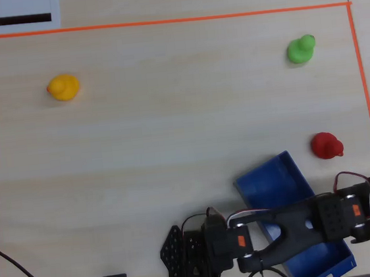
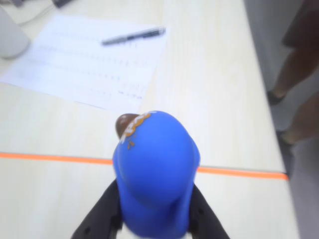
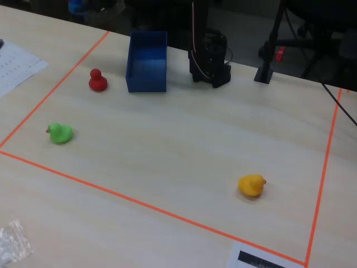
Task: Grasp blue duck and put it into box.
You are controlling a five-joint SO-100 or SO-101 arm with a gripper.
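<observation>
The blue duck fills the lower middle of the wrist view, its head with brown and orange marks pointing away from the camera. My gripper is shut on the blue duck, a black finger pressed to each flank. It hangs above the table near the orange tape line. In the overhead view my arm lies across the near end of the box, a blue tray, and the duck is hidden there. In the fixed view the box stands at the back, beside the arm's base.
In the overhead view a red duck sits just right of the box, a green duck at the far right, a yellow duck at the far left. A printed paper with a pen lies beyond the tape.
</observation>
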